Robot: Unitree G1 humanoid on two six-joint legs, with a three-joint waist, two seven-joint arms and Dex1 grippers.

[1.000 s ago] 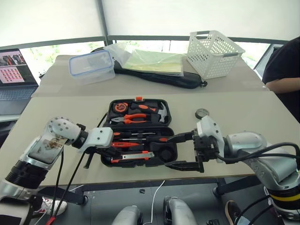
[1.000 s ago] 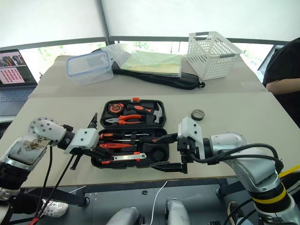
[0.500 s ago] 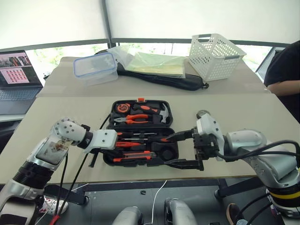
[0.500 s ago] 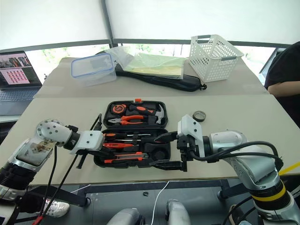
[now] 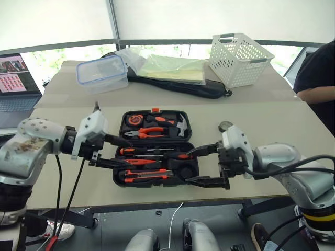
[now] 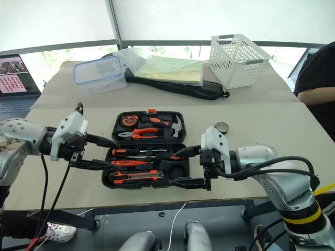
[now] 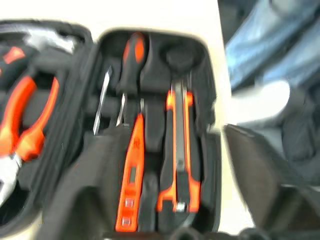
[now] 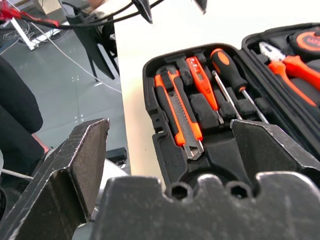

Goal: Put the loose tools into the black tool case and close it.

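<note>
The black tool case [image 5: 117,177] lies open in the middle of the near table. Its near half holds two screwdrivers [image 5: 157,153], the slim orange tester [image 5: 138,161] and the utility knife [image 5: 147,175]. Pliers, hammer and tape measure sit in the far half. A small dark tape roll [image 5: 226,126] lies on the table right of the case. My left gripper [image 5: 125,153] hovers open and empty at the case's left end. My right gripper [image 5: 196,166] stands wide open and empty at the case's right end, its fingers [image 8: 82,150] framing the tools.
On the far table stand a white basket [image 5: 238,58] and a clear lidded box [image 5: 102,73], with a long black bag [image 5: 178,86] under plastic sheets. A laptop [image 5: 18,78] is at the far left. A person's arm [image 5: 316,78] shows at the right edge.
My left gripper has lifted from the case's left edge, turned and opened its fingers. The right gripper has stayed where it was, open.
</note>
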